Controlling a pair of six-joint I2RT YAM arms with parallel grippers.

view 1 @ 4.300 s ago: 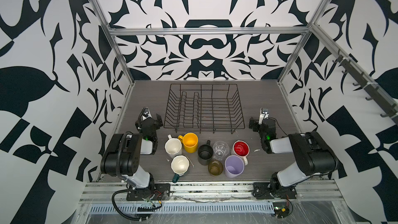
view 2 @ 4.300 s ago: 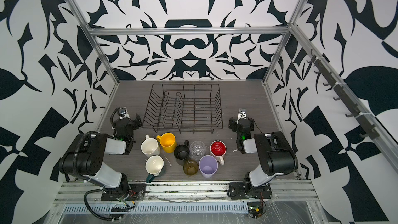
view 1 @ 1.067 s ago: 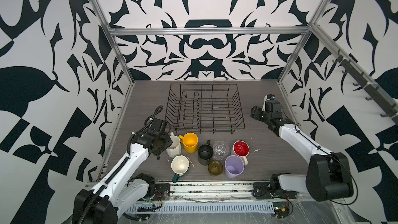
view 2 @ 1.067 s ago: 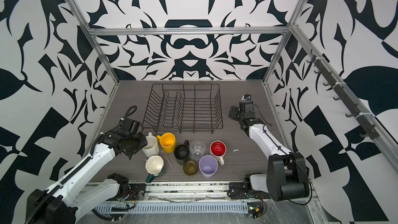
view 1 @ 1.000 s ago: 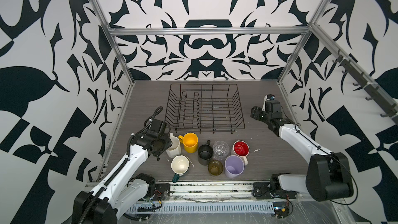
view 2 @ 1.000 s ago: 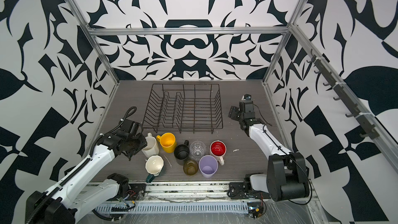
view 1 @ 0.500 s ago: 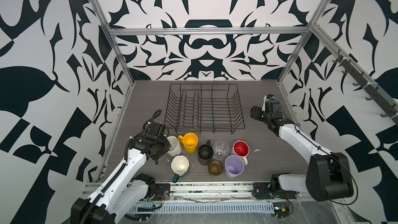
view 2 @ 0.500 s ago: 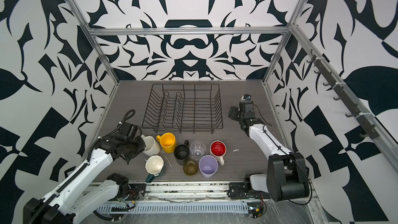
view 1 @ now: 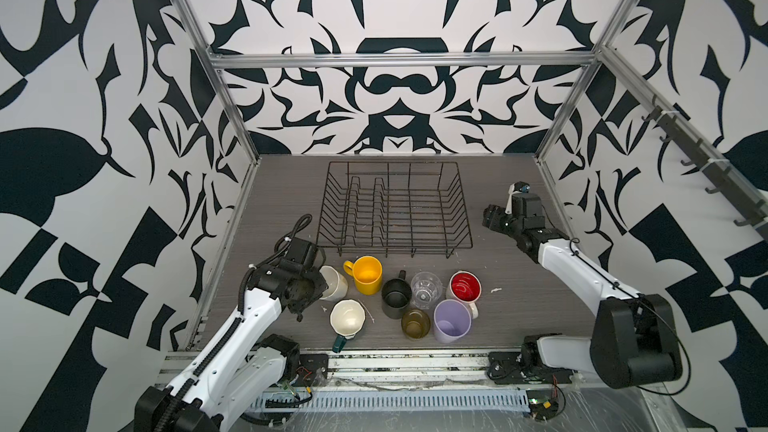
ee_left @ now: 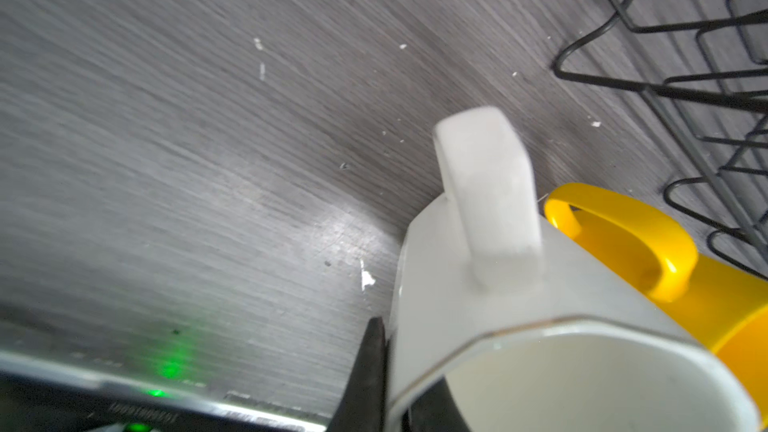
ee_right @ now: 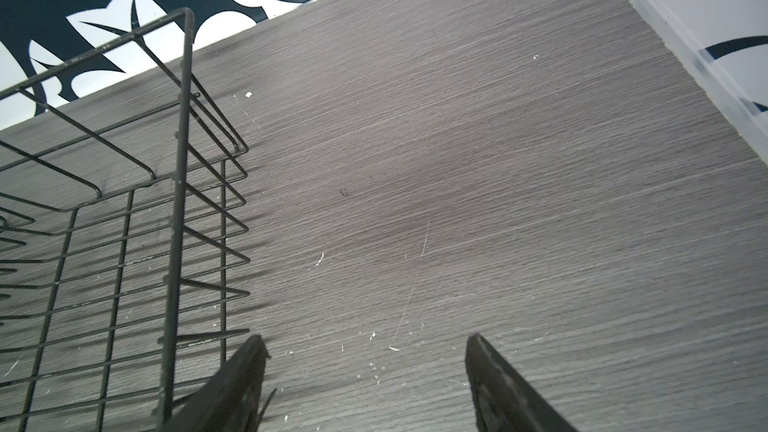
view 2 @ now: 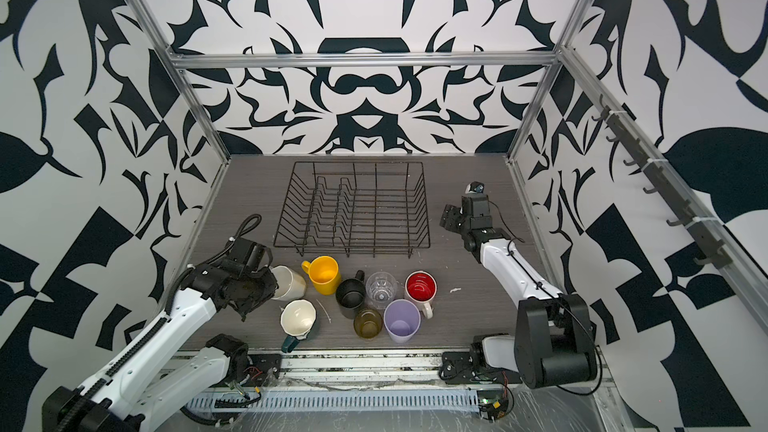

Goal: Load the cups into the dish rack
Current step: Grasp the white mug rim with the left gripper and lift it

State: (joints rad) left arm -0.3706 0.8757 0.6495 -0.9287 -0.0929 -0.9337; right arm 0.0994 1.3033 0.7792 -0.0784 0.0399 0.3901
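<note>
**White mug gripped; other cups in front of the dish rack**

Left fingers point(ee_left: 370, 367): closed on the wall of the white mug point(view 1: 334, 282), which is tipped toward the arm, just beside the yellow mug point(view 1: 366, 274).
Right fingers point(ee_right: 232, 384): wide apart, holding nothing, over the bench point(view 1: 282, 201) at the dish rack's point(view 1: 395, 209) right side.
Black mug point(view 1: 396, 292), clear glass point(view 1: 426, 289), red-lined mug point(view 1: 465, 286), teal-handled mug point(view 1: 347, 317), amber glass point(view 1: 415, 323), lilac tumbler point(view 1: 452, 320): upright, clustered in front of the rack.

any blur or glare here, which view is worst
Left wrist view: the white mug is soft with blur, and a glare patch sits on the table beside it; right wrist view: sharp, dish rack wires crisp with shadows; both top views: evenly lit, clear.
</note>
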